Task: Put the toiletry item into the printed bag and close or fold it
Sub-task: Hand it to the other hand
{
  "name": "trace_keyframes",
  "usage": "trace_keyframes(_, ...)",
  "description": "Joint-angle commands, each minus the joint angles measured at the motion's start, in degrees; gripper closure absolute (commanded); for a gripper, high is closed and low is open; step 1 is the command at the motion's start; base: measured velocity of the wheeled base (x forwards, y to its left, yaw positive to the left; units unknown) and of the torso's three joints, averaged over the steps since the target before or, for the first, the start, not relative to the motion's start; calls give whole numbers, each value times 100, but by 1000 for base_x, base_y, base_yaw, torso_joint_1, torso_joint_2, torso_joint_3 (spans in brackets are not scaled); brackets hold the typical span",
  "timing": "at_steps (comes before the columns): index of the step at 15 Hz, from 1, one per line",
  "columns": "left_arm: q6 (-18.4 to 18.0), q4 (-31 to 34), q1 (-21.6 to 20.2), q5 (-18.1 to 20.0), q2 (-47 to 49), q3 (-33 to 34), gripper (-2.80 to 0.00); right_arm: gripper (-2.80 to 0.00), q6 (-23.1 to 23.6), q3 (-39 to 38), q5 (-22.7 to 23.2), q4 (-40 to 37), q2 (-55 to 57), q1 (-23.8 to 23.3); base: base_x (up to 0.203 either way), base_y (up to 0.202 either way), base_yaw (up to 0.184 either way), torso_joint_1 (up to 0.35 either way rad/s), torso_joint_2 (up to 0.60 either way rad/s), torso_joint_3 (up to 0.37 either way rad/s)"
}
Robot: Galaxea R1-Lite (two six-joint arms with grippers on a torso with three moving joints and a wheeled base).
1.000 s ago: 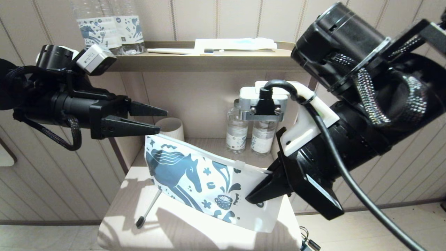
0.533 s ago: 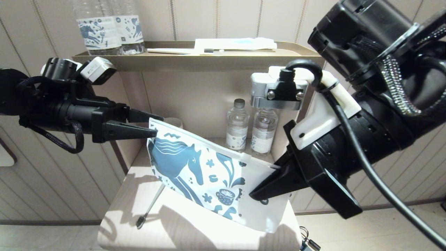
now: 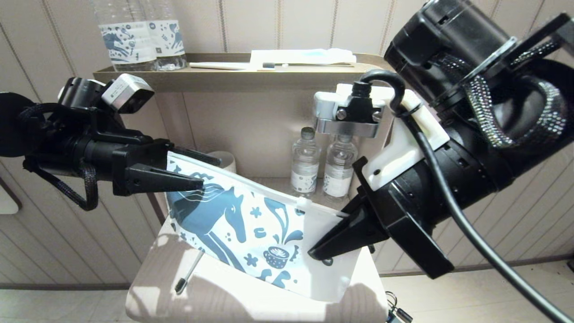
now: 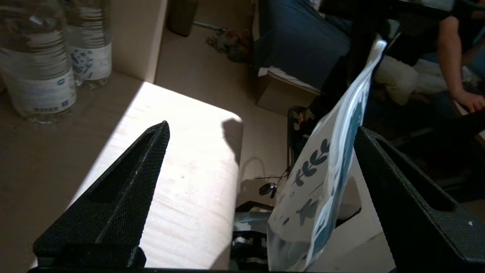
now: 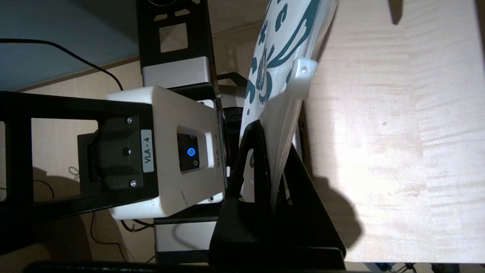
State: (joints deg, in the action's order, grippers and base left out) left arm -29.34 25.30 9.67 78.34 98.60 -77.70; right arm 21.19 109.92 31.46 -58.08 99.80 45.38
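Observation:
The printed bag [image 3: 251,220], white with a dark-blue horse, hangs slanted above the small table. My right gripper [image 3: 320,251] is shut on its right end, next to the white zip slider [image 5: 303,76]; the right wrist view shows the bag [image 5: 280,57] pinched between the black fingers [image 5: 274,140]. My left gripper [image 3: 210,172] is open, and the bag's upper left corner sits between its fingers without being pinched. In the left wrist view the bag [image 4: 326,178] hangs near one finger of that open gripper [image 4: 261,127]. The toiletry item [image 3: 190,271], a slim grey toothbrush, lies on the table, partly behind the bag.
Two small water bottles [image 3: 320,168] and a pale cup [image 3: 223,158] stand at the back of the table [image 3: 269,305]. The shelf above [image 3: 251,78] carries two large bottles [image 3: 139,38], a white toothbrush [image 3: 224,66] and a flat white-and-blue packet [image 3: 305,56].
The right gripper has carried the bag leftward, so its left corner now lies between the left gripper's open fingers. The left gripper has dropped slightly. The toothbrush has not moved.

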Motion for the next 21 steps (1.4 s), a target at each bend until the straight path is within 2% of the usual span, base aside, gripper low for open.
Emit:
trace_keyframes(1, -10, 20, 10, 69, -104, 44, -280, 0, 17, -42, 27, 34, 65, -40, 0, 0, 0, 0, 0, 0)
trace_keyframes(9, -44, -7, 18, 58, -60, 95, -280, 0, 17, -41, 141, 112, 92, -196, 0, 0, 0, 0, 0, 0)
trace_keyframes(10, -46, -7, 18, 50, -60, 97, 0, 0, 17, -41, 159, 112, 92, -187, 0, 0, 0, 0, 0, 0)
trace_keyframes(21, -45, -7, 106, 67, -104, 176, 0, 0, -1, -52, 176, 332, 224, -196, 0, 0, 0, 0, 0, 0)
